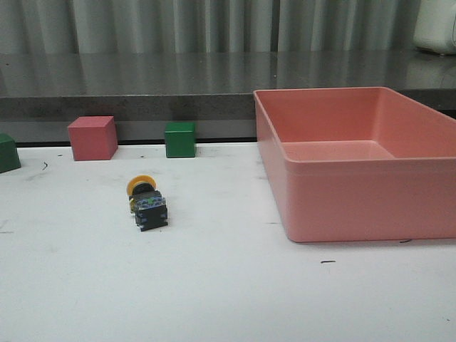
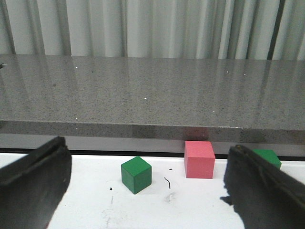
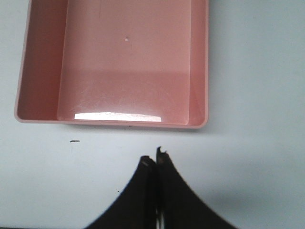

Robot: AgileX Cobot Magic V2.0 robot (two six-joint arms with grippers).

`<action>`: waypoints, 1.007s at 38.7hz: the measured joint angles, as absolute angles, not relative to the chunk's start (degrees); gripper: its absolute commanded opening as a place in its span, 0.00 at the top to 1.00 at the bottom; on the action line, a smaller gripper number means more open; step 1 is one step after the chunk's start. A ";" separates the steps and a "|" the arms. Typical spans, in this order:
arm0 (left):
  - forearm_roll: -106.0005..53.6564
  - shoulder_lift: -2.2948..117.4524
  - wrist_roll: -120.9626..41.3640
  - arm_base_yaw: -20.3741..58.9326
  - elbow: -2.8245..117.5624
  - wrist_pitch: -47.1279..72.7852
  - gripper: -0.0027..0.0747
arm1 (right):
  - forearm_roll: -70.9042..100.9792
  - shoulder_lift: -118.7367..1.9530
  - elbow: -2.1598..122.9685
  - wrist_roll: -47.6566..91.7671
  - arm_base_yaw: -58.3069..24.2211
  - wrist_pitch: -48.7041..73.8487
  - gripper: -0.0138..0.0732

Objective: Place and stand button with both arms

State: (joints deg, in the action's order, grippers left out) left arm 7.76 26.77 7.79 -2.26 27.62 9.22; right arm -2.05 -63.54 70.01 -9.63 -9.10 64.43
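The left black pincer gripper (image 2: 145, 191) stands wide apart, its two blunt fingers (image 2: 33, 181) at opposite edges of the left wrist view with nothing between them. Ahead of it on the white, scuffed tabletop (image 2: 157, 210) sit a small green cube (image 2: 136, 174), a pink cube (image 2: 199, 159) and, partly behind the far finger, a second green cube (image 2: 267, 157). Past these runs a long grey speckled stone ledge (image 2: 152, 90), backed by pale pleated curtains (image 2: 143, 28).

The right black pincer gripper (image 3: 156, 162) is pressed together, tips touching, holding nothing. It hangs over bare tabletop, just short of the near wall of a large, shallow salmon-pink plastic bin (image 3: 112, 121), whose floor shows only a glare patch.

Only the front view shows the whole small push button with yellow mushroom cap and black-and-bluish blocky base (image 1: 146, 201). It lies on its side on the table, cap pointing away toward the ledge, base toward the camera, well apart from the bin and nearer the pink and green cubes. Neither arm appears in that view, and of the wrist views only the left shows a dark bit of the button
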 measured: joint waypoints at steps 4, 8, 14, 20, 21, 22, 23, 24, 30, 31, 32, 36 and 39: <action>7.76 26.77 7.79 -2.26 27.62 9.22 0.17 | -2.70 -54.53 59.85 -9.53 -9.10 58.35 0.92; 7.76 26.77 7.79 -2.26 27.62 9.34 0.17 | -4.20 -45.52 50.14 -9.53 -9.10 52.12 0.92; 7.76 26.77 7.79 -2.26 27.62 9.34 0.17 | -4.90 -32.08 38.12 -9.53 -9.10 44.91 0.92; 7.76 26.77 7.79 -2.26 27.62 9.34 0.17 | -5.03 -20.84 29.12 -9.53 -9.10 40.14 0.92; 7.76 26.77 7.79 -2.26 27.62 9.34 0.17 | -5.03 -19.46 28.25 -9.53 -9.10 39.44 0.92; 7.76 26.77 7.79 -2.26 27.62 9.34 0.17 | -5.03 -17.71 27.22 -9.53 -9.10 39.02 0.92; 7.76 26.77 7.79 -2.26 27.62 9.34 0.17 | -5.03 -16.48 26.55 -9.53 -9.10 38.46 0.92; 7.76 26.77 7.79 -2.26 27.62 9.34 0.17 | -5.03 -14.59 25.65 -9.53 -9.10 38.07 0.92; 7.76 26.77 7.79 -2.26 27.62 9.17 0.17 | -5.12 -9.40 24.23 -9.53 -9.10 36.94 0.92; 7.76 26.77 7.79 -2.26 27.62 9.04 0.17 | -5.12 -9.08 24.23 -9.53 -9.10 36.94 0.92; 7.76 26.77 7.79 -2.26 27.62 8.91 0.17 | -5.12 -8.93 24.23 -9.53 -9.10 36.84 0.92; 7.19 26.77 7.79 -2.26 27.62 7.72 0.17 | -5.12 -8.90 24.10 -9.53 -9.10 36.84 0.92; 6.43 27.14 7.79 -2.26 27.62 6.36 0.17 | -5.12 -8.90 24.10 -9.53 -9.10 36.84 0.92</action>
